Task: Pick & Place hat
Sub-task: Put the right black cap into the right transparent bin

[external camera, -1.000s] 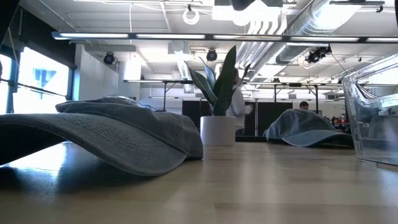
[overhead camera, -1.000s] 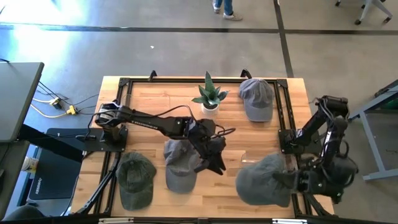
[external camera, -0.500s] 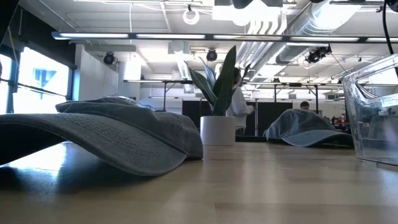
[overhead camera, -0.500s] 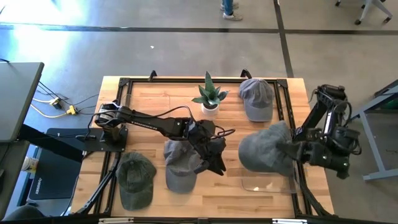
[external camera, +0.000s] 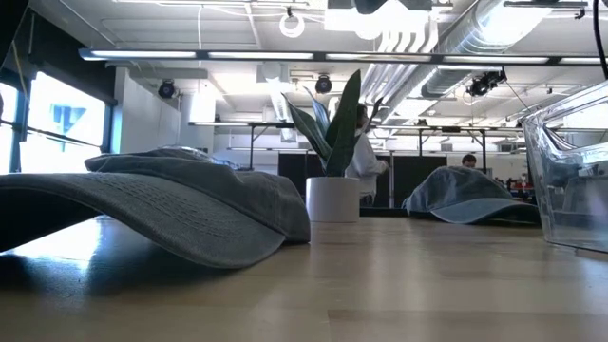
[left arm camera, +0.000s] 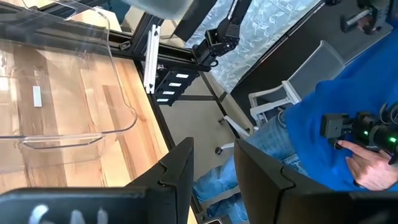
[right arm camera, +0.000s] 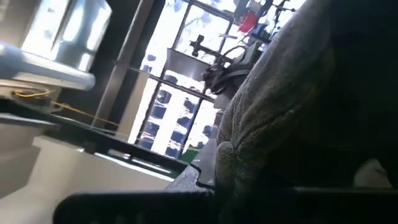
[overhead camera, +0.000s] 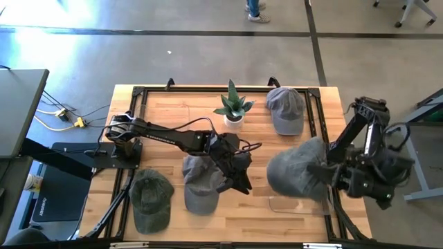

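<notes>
My right gripper (overhead camera: 325,173) is shut on a grey cap (overhead camera: 296,174), held in the air just beyond a clear plastic bin (overhead camera: 296,205) at the near right of the table. Grey cloth (right arm camera: 280,106) covers the right part of the right wrist view. My left gripper (overhead camera: 237,176) hangs open at the right edge of a second grey cap (overhead camera: 199,184) lying on the table; nothing shows between its fingers (left arm camera: 177,171). A dark green cap (overhead camera: 151,199) lies near left, and another grey cap (overhead camera: 285,109) lies far right. My right gripper holds the grey cap by its right side (overhead camera: 320,171), coming roughly level from the table's right. The cap itself hides the fingers, so the kind of hold cannot be told. The cap is lifted clear of the table and bin, its crown bulging toward the table's left.
A potted plant (overhead camera: 233,108) stands at the far middle. A black frame (overhead camera: 138,93) runs around the tabletop. The bin's clear wall (external camera: 570,171) rises at the right of the low view. A person in blue (left arm camera: 336,143) stands beyond the table's edge.
My right gripper has carried the grey cap from over the bin at the near right corner up and toward the far edge, so the bin now shows uncovered below it. The wrist has turned along the way. The left arm has kept still.
</notes>
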Robot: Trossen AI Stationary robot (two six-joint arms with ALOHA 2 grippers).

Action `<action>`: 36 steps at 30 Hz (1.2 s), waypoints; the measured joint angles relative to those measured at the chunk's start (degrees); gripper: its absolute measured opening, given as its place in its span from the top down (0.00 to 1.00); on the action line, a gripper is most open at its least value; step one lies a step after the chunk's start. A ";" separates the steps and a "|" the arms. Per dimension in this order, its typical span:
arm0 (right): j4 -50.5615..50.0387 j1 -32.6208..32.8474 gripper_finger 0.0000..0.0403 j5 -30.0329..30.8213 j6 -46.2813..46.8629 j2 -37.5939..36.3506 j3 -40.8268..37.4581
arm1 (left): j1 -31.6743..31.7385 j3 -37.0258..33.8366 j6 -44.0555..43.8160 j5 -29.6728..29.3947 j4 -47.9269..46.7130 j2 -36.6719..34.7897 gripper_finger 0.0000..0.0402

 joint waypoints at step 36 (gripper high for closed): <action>-136.41 -14.05 0.99 -63.91 89.01 1.02 24.28 | -0.02 -0.07 10.25 -9.12 -20.52 -7.19 0.73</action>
